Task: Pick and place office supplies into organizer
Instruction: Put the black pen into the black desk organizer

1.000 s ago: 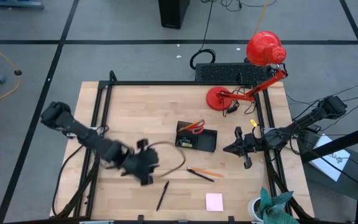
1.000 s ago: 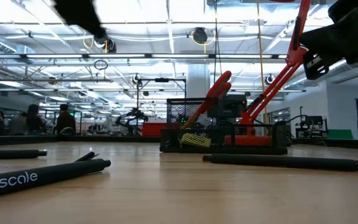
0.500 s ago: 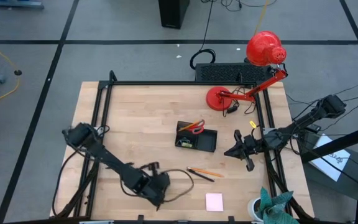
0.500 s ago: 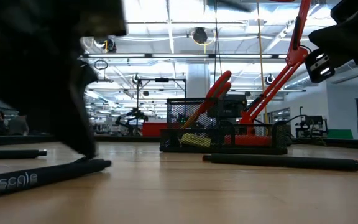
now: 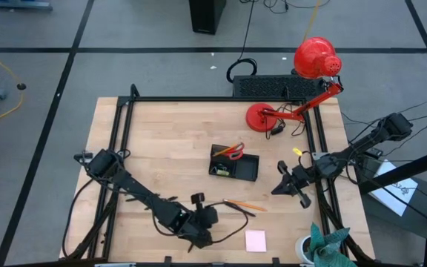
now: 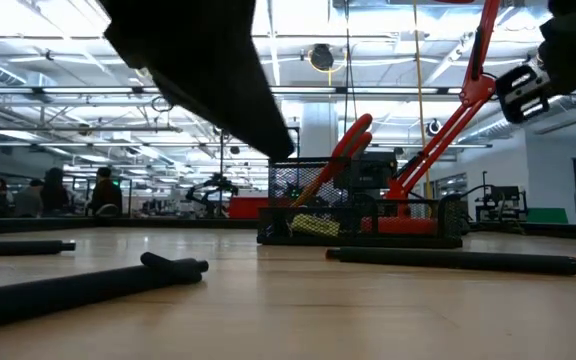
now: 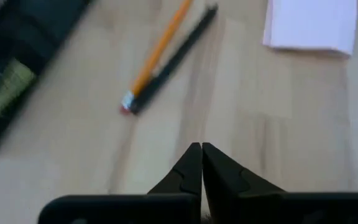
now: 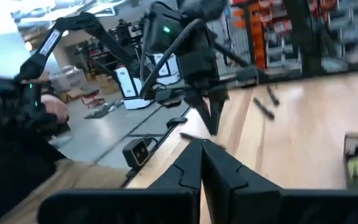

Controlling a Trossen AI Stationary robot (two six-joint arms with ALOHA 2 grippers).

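While the right hand stays shut, the organizer (image 5: pixel 234 165) holds red-handled scissors (image 5: pixel 232 153).

Black pen (image 6: pixel 88 287) before organizer (image 6: pixel 363 213)
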